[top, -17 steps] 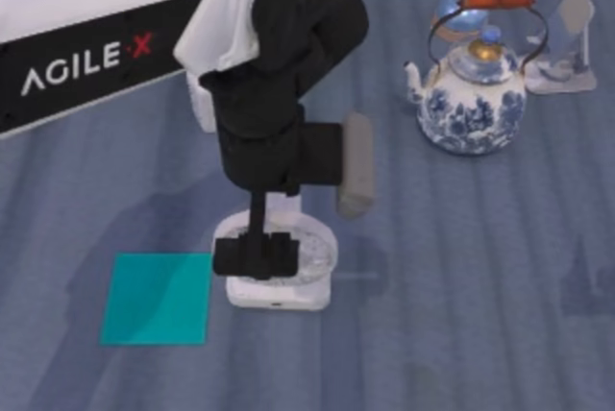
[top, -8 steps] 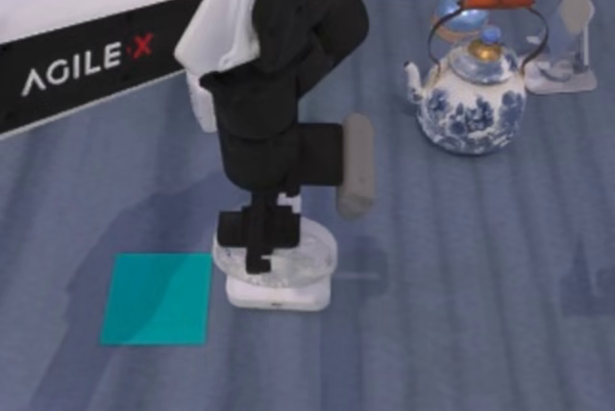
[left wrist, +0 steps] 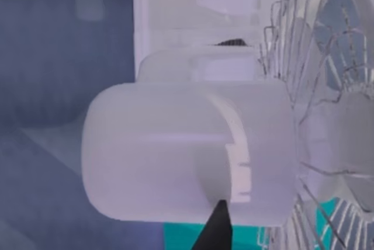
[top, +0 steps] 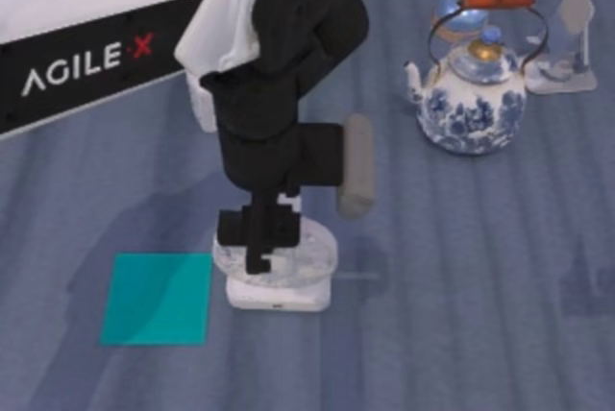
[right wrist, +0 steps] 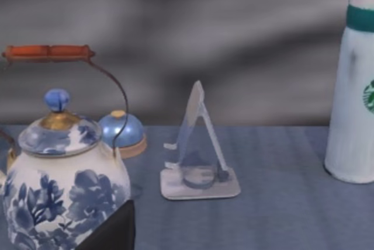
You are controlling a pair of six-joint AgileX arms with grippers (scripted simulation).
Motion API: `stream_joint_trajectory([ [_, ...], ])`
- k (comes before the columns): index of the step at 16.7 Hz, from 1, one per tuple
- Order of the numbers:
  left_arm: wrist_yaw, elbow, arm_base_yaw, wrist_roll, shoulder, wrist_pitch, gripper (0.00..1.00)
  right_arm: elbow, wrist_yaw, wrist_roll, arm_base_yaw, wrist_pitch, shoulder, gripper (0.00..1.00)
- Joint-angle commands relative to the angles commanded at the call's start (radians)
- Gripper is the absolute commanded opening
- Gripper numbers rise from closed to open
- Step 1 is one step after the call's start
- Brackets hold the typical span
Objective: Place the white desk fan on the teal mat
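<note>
The left claw (top: 258,238) sits directly over the white desk fan (top: 279,277), narrowed around its motor housing. The fan stands on the bench (top: 432,315) just at three o'clock of the teal mat (top: 157,298), its base beside the mat's edge. The right arm is parked outside the top view.

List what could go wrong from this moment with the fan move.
1. The left pincer sits on the white desk fan from above; the rounded motor housing could slip when lifted.
2. The teal mat lies right beside the fan, so dragging the fan could push the mat.
</note>
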Motion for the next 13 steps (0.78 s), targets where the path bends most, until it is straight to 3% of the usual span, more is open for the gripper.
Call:
stream_joint_trajectory([
  [7, 0.0, 0.018, 0.002, 0.002, 0.0, -0.017, 0.0, 0.0, 0.0, 0.0, 0.0, 0.0, 0.0, 1.0],
  [13, -0.001, 0.186, 0.017, 0.0, -0.003, -0.188, 0.0, 0.0, 0.0, 0.0, 0.0, 0.0, 0.0, 1.0],
])
